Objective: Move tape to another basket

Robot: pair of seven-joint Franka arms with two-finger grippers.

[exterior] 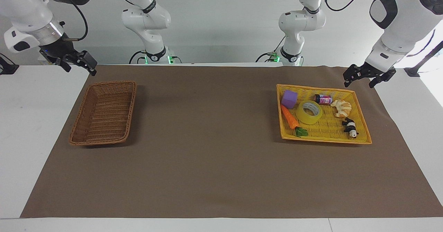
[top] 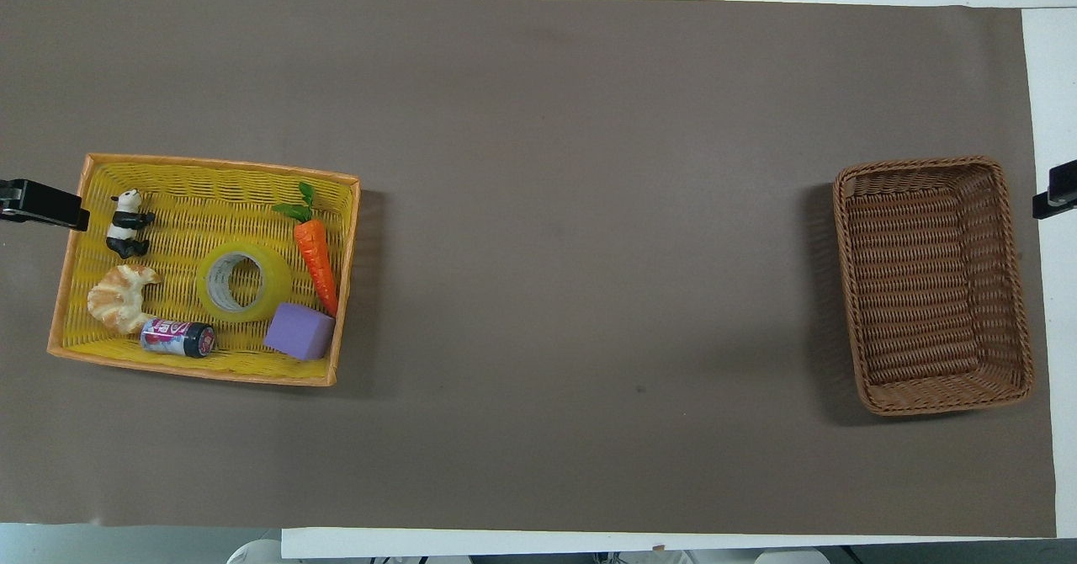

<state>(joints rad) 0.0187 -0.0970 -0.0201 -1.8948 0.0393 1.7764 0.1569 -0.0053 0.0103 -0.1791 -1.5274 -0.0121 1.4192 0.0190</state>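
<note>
- The tape (exterior: pixel 309 112) lies flat, hole up, in the middle of the yellow tray (exterior: pixel 360 140) at the left arm's end of the tabletop (exterior: pixel 207 162).
- Around it in the tray: a purple block (exterior: pixel 289 98) and a carrot (exterior: pixel 290 118) on the side toward the basket, a small can (exterior: pixel 323 99) nearer the robots, a croissant (exterior: pixel 342 108) and a panda (exterior: pixel 350 127) toward the tray's outer end. The carrot and the block lie just beside the roll, perhaps touching it; the rest stand a little apart.
- The basket (exterior: pixel 104 112), brown wicker, sits well apart at the right arm's end and holds nothing.
- The left pincer (exterior: pixel 363 77) hangs in the air over the tray's outer end, fingers spread, holding nothing.
- The right pincer (exterior: pixel 77 63) waits above the tabletop's edge by the basket's near corner, open too and empty.
- Step in hand, as I judge it: the approach. Nothing is gripped yet.
- The next move calls for the left pincer to come over the roll and drop with one finger in the hole and one outside the wall, on a side clear of carrot and block.
- After the lift comes a long carry, so a handover to the right arm may be needed.
</note>
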